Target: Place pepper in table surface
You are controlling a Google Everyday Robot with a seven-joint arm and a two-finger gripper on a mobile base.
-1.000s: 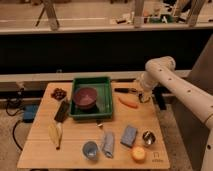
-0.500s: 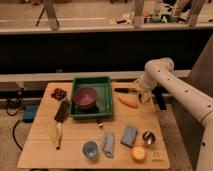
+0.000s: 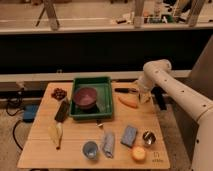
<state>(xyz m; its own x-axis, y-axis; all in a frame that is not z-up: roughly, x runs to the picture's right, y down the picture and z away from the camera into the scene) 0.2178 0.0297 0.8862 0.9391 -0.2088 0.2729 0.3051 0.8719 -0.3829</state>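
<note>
Low, wide-jawed end effector [image 3: 143,96] beside pepper [image 3: 128,102]

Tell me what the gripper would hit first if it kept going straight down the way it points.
Likely the table surface just right of the pepper; the gripper points down beside it, but depth is unclear.

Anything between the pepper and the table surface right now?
Nothing visible. The pepper lies flat on the table surface, beside the green tray. The gripper is open, close by the pepper's end away from the tray.
</note>
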